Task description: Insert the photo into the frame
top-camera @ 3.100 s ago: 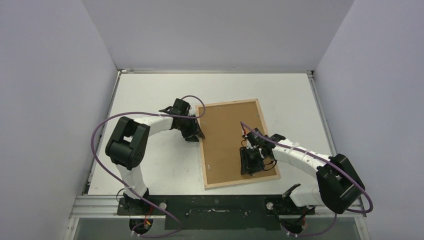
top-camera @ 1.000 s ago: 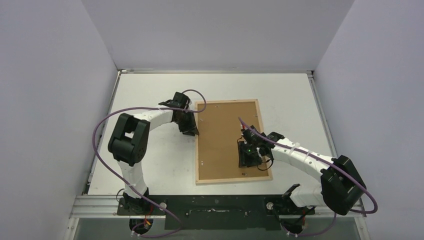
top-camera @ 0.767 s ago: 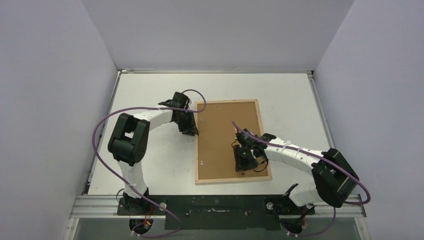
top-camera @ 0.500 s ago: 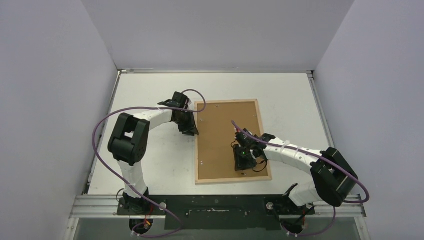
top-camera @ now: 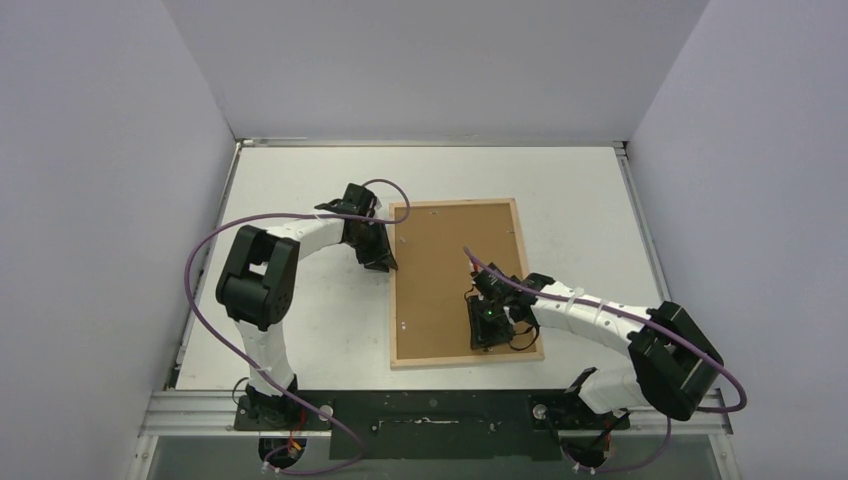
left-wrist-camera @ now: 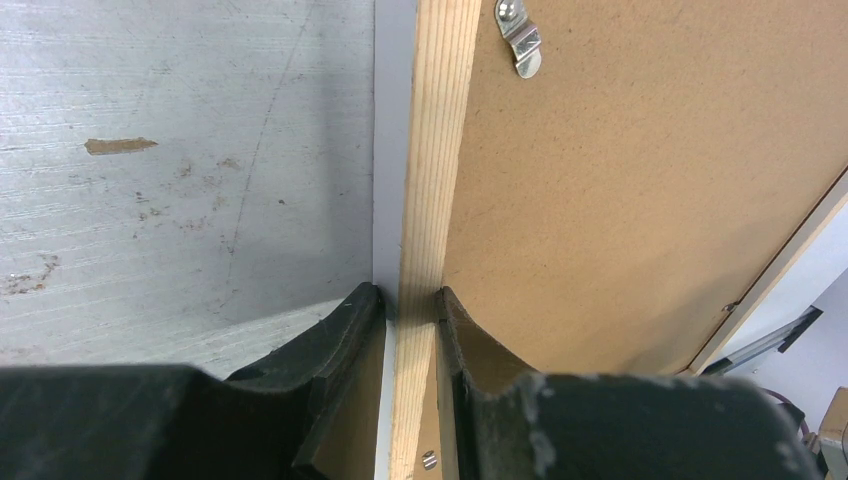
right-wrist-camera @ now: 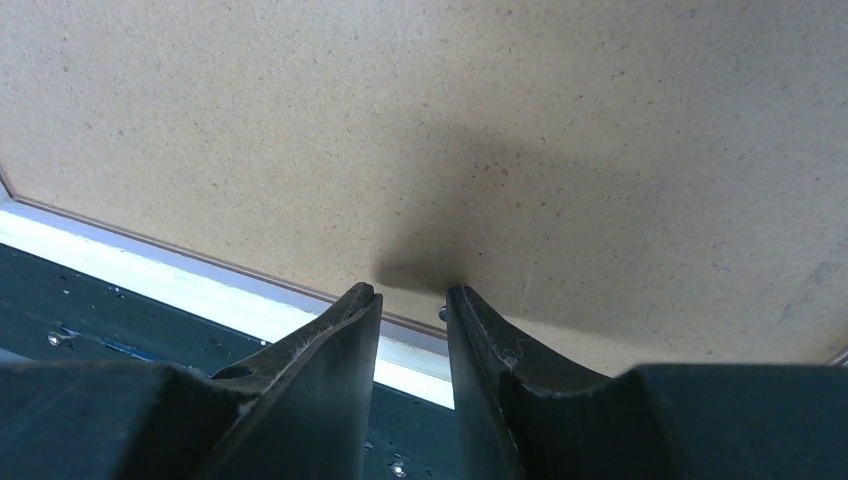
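From above, the frame [top-camera: 455, 204] lies back-up on the counter [top-camera: 320, 320], right of centre, its long sides running away from the arms. The brown backing board [top-camera: 440, 280] fills it, with pale wood rim all round. The left tool [top-camera: 385, 262] sits at the frame's left long side, near its middle. The right tool [top-camera: 486, 335] is over the board's near right part, close to the near rail.

The left wrist view shows that tool clamped on the frame's rail: one finger [left-wrist-camera: 345, 335] lies against the white outer side and the other against the inner side by the board (the wood grain runs straight up between them). A small metal turn clip [left-wrist-camera: 521, 42] is fixed to the board farther along the rail.

In the right wrist view, the right tool's fingers stand a narrow gap apart, with their tips down at the board just short of its edge. A tiny metal bit [right-wrist-camera: 441, 314] shows between the tips, and I cannot tell whether they pinch it.
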Motion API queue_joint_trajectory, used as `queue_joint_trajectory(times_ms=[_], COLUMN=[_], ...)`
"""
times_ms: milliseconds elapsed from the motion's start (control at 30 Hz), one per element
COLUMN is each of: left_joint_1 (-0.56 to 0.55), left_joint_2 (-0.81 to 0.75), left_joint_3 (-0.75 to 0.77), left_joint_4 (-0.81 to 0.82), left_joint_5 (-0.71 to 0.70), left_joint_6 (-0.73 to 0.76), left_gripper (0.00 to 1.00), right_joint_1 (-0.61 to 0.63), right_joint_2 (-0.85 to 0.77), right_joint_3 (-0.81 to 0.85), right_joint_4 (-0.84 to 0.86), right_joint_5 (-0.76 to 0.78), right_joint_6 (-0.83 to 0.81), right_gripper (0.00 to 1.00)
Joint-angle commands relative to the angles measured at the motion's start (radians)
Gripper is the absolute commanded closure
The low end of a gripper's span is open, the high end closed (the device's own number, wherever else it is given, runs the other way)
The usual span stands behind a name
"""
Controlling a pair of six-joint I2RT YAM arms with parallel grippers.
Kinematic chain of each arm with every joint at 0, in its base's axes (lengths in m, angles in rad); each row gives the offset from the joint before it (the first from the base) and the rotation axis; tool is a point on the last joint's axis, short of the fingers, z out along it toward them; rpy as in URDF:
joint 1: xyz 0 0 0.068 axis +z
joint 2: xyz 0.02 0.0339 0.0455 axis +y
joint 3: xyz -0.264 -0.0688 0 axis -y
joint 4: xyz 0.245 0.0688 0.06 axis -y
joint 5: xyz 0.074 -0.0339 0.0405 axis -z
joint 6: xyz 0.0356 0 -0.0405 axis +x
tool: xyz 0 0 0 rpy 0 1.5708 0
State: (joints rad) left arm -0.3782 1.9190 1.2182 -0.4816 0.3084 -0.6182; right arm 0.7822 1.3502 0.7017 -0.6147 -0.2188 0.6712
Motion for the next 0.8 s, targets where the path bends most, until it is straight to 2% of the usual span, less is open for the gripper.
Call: queue_joint_trajectory(times_ms=[0, 267, 500, 633, 767], left_joint_1=[0.009, 0.009, 0.009, 0.009, 0.009], left_joint_2=[0.071, 0.071, 0.071, 0.068, 0.060], left_joint_3=[-0.023, -0.027, -0.028, -0.027, -0.028], left_joint_4=[-0.025, -0.025, -0.020, -0.018, -0.009], left_joint_5=[-0.105, -0.103, -0.098, -0.085, -0.062], left_joint_6=[-0.003, -0.004, -0.002, 0.005, 0.009], left_gripper=[0.80, 0.80, 0.80, 0.80, 0.79], right_joint_1=[0.009, 0.010, 0.009, 0.010, 0.010], right_joint_2=[-0.034, -0.040, -0.039, -0.074, -0.102], right_joint_3=[-0.019, -0.018, -0.003, 0.053, 0.161], right_joint_4=[-0.049, -0.106, -0.086, -0.053, 0.000], right_joint_5=[0.005, 0.047, 0.044, 0.038, 0.139], right_joint_6=[0.010, 0.013, 0.023, 0.034, 0.081], right_gripper=[0.67, 0.67, 0.67, 0.66, 0.60])
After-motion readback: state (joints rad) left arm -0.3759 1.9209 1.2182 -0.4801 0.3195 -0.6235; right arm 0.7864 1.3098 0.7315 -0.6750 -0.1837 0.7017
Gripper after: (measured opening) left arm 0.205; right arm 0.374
